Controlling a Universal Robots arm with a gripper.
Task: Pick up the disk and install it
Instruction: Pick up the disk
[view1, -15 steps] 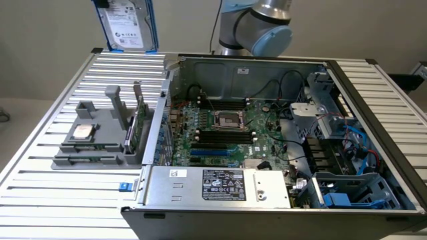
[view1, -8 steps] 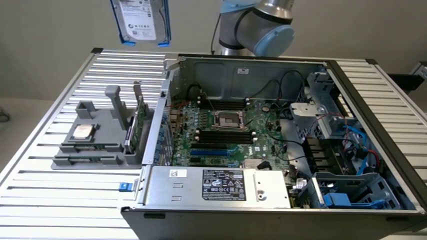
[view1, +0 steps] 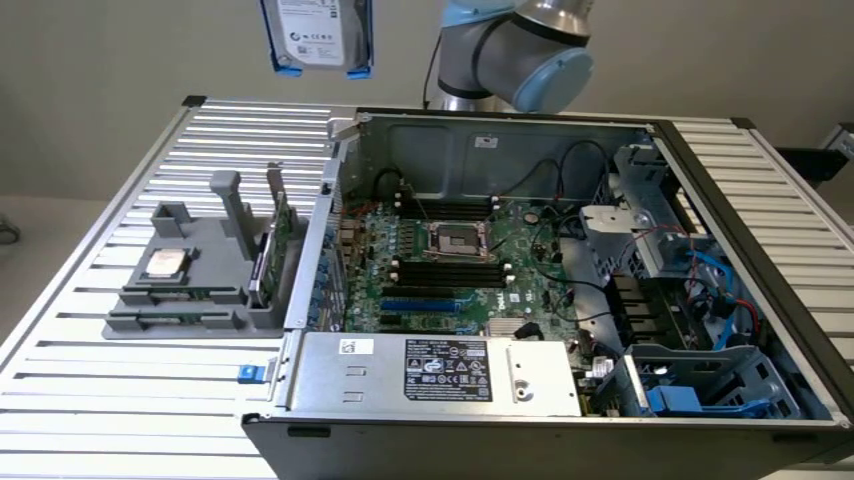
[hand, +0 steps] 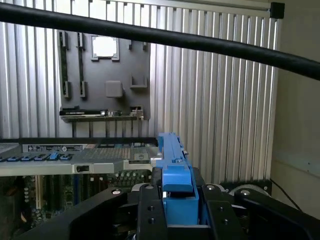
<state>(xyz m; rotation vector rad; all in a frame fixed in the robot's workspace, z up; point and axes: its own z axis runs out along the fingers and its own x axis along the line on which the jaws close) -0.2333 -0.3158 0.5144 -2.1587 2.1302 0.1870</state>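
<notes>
A ribbed aluminium table (view1: 134, 390) fills the scene in front of a plain pale wall, and an open computer case (view1: 467, 150) is laid on it with the motherboard (view1: 454, 270) and its empty CPU socket (view1: 450, 240) exposed. A labelled power supply (view1: 441, 370) is seen at the case's near edge, and a drive cage (view1: 707, 375) with blue parts sits in the corner towards the exterior view's right. Beside the case, on the exterior view's left, a grey fixture (view1: 174, 310) is set on the table; a square CPU chip (view1: 166, 262) lies flat on it and a green circuit card (view1: 274, 260) stands upright in a slot. The disk (view1: 318, 30) is held high in the air above the far edge of the table, label facing the camera, well apart from the case and to the exterior view's left of the robot arm (view1: 534, 50). In the wrist view the gripper (hand: 177, 215) is clamped on the disk's blue carrier, with the black fingers (hand: 149, 210) pressed against either side; the drive is seen edge-on there, so what is gripped appears to be the carrier frame rather than the metal body. A black cable (hand: 150, 35) crosses that view.
</notes>
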